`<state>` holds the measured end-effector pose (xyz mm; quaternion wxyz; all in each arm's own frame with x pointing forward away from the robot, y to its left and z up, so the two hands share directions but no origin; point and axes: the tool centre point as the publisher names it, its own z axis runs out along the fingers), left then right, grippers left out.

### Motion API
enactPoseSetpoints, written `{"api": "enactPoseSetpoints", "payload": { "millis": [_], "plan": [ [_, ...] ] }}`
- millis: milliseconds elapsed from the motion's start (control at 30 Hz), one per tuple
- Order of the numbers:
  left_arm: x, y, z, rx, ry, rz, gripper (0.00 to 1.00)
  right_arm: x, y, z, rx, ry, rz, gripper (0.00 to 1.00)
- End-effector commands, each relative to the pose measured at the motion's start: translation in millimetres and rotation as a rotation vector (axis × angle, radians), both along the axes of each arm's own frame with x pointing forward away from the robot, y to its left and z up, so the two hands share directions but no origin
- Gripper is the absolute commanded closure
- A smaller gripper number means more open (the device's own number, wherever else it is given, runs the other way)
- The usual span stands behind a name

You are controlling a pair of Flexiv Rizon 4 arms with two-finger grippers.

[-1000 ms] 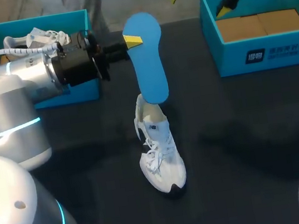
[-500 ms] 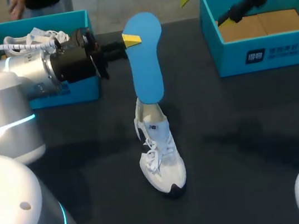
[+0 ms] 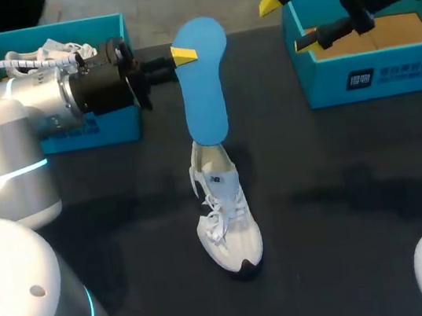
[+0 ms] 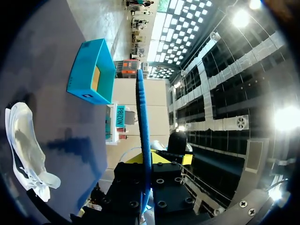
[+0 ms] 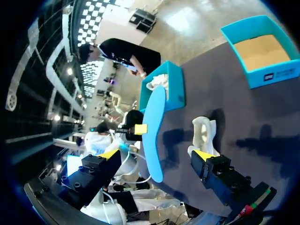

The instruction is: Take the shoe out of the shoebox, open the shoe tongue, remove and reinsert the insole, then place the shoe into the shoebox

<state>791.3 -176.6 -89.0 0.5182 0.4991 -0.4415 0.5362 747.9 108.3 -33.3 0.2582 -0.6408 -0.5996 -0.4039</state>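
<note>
My left gripper (image 3: 182,55) pinches insole (image 3: 206,95), shoe (image 3: 228,227) below; right gripper (image 3: 288,21) wide apart, empty. Thin grip: insole may slip.

Even overhead light falls on the dark table (image 3: 354,264), where the white shoe (image 3: 228,227) sits bright amid soft, broad shadows; the left arm (image 3: 3,149) shows a pale sheen on its silver shell, and ceiling lamps (image 4: 241,18) flare hard in the left wrist view

Black table (image 3: 342,186): shoe (image 3: 224,219), left box (image 3: 116,131), right box (image 3: 389,76)
</note>
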Motion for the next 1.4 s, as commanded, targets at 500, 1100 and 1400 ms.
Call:
{"api": "enactPoseSetpoints", "payload": {
  "millis": [500,1100,1400],
  "plan": [
    [-1.8,3.8,4.3,-0.008,0.007,-0.020,1.00,-4.4,7.4,-27.6,0.360,-0.032,0.054,0.00],
    [-3.4,1.2,8.3,-0.017,-0.028,-0.038,1.00,-2.6,11.9,-33.9,0.350,-0.003,0.044,0.00],
    [-6.6,-0.8,6.8,0.011,-0.411,-0.067,1.00,-2.6,11.9,-33.9,0.350,-0.003,0.044,0.00]
  ]
}}
